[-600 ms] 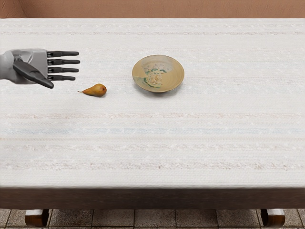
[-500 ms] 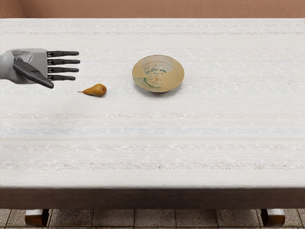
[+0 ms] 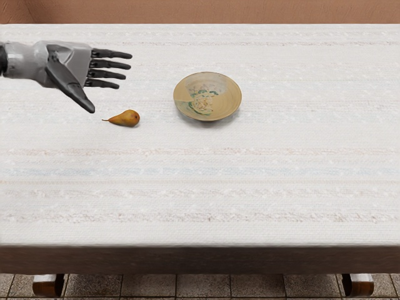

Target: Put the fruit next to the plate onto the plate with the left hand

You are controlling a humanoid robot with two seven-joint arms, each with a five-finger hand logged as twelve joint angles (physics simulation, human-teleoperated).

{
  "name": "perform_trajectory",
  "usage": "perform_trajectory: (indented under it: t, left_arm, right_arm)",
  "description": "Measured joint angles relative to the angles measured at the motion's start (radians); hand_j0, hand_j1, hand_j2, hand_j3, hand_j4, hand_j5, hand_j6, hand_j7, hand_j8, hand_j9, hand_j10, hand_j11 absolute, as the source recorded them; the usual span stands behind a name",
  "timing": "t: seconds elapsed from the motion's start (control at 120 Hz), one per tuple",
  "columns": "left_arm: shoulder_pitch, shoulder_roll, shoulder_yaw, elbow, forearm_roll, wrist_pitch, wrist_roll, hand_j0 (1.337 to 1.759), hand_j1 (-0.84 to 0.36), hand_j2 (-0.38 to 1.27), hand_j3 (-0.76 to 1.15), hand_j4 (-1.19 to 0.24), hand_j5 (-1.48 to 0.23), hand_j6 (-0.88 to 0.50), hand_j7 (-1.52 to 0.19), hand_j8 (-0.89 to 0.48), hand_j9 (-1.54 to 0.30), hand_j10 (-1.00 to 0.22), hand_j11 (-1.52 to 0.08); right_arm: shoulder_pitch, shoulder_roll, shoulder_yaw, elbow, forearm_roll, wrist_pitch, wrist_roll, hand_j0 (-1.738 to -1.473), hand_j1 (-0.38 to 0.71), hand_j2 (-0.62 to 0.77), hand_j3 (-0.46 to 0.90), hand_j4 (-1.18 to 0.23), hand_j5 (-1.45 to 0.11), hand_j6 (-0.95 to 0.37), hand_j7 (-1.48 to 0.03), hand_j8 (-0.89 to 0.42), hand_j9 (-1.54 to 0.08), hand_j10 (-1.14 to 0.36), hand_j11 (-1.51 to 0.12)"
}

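We log the left hand [image 3: 75, 64] over the table [image 3: 262, 187], fingers spread wide, thumb angled down, holding nothing. The pear [image 3: 125, 117] lies on its side near the thumb tip, not touching it. The plate [image 3: 232, 94] sits to the pear's right, apart from it.

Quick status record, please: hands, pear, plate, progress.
left hand: open, up and left of the pear in the picture, not touching it
right hand: not in view
pear: lying on the table, stem pointing left, left of the plate, apart from it
plate: no fruit on it
progress: pear not yet grasped
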Motion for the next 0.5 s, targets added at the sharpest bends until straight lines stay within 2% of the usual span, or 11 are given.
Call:
perform_trajectory:
  t: [0.075,0.225,0.358,0.392,0.5]
  left_arm:
    - [-0.023,-0.064,-0.001,0.014,0.111,0.000,0.000,1.658,0.35,0.00,0.00,0.00,0.00,0.00,0.00,0.00,0.00,0.00,0.00]
    - [-0.079,-0.124,-0.001,0.033,0.341,0.000,0.004,1.658,0.35,0.00,0.00,0.00,0.00,0.00,0.00,0.00,0.00,0.00,0.00]
    - [-0.082,-0.162,0.000,0.037,0.486,0.000,0.079,1.658,0.35,0.00,0.00,0.00,0.00,0.00,0.00,0.00,0.00,0.00,0.00]
    - [-0.080,-0.203,0.000,0.037,0.536,0.000,0.089,1.658,0.35,0.00,0.00,0.00,0.00,0.00,0.00,0.00,0.00,0.00,0.00]
    - [-0.077,-0.233,0.000,0.035,0.674,0.000,0.107,1.658,0.35,0.00,0.00,0.00,0.00,0.00,0.00,0.00,0.00,0.00,0.00]
  right_arm:
    - [0.001,0.000,0.001,0.000,0.000,0.000,-0.001,-1.658,-0.31,-0.01,0.00,-0.03,-0.04,-0.03,-0.04,-0.03,-0.04,-0.03,-0.04]
    - [0.000,0.000,0.001,0.000,0.001,0.000,0.001,-1.658,-0.31,-0.01,0.00,-0.03,-0.04,-0.03,-0.04,-0.03,-0.04,-0.03,-0.04]
    - [-0.003,0.000,0.000,0.001,0.001,0.000,0.002,-1.658,-0.31,-0.01,0.00,-0.03,-0.04,-0.03,-0.04,-0.03,-0.04,-0.03,-0.04]
    - [-0.004,0.000,0.000,0.001,0.001,0.000,0.002,-1.658,-0.31,-0.01,0.00,-0.03,-0.04,-0.03,-0.04,-0.03,-0.04,-0.03,-0.04]
    - [0.002,0.000,0.000,0.001,0.000,0.000,0.001,-1.658,-0.31,-0.01,0.00,-0.03,-0.04,-0.03,-0.04,-0.03,-0.04,-0.03,-0.04]
